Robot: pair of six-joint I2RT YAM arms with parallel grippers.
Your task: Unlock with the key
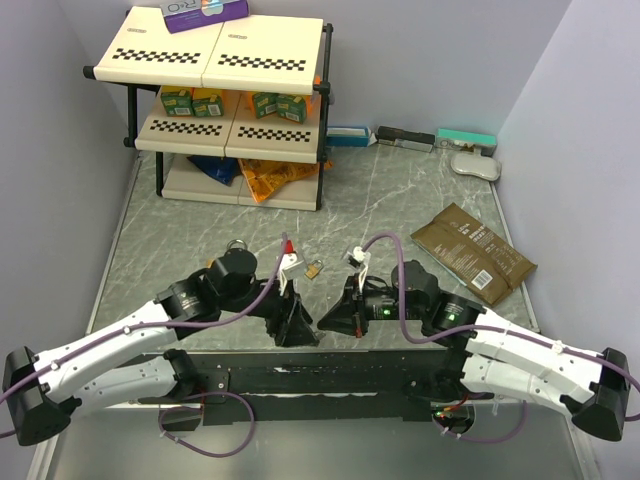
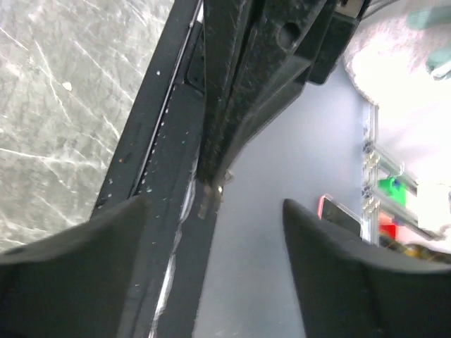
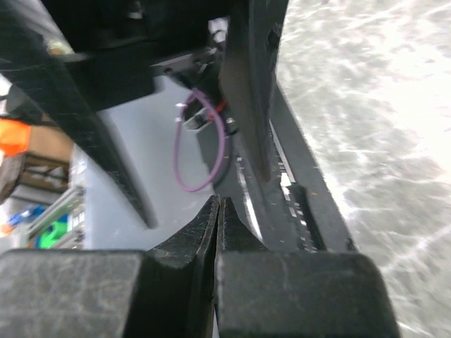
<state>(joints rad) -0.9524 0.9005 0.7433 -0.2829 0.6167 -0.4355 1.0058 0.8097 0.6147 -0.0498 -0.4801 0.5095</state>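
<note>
Table (image 1: 400,200), grey and marbled, seen from above, with two robot arms reaching in from its near edge. At the far left, at the back, stands a shelf rack (image 1: 225,60). The left gripper (image 1: 295,332) points nearly level, across toward the right gripper. Its wrist camera shows the two fingers (image 2: 77,267) spread wide apart with nothing between them. Farther back, between the two arms, a small brass padlock (image 1: 313,268) lies on the table. The right gripper (image 1: 328,322), just beside the left one, has its fingers (image 3: 190,232) pressed fully together, and a small metal key sticks out at their tips. At the right lies a brown pouch (image 1: 473,252). The key can be made out in the left wrist view.
</note>
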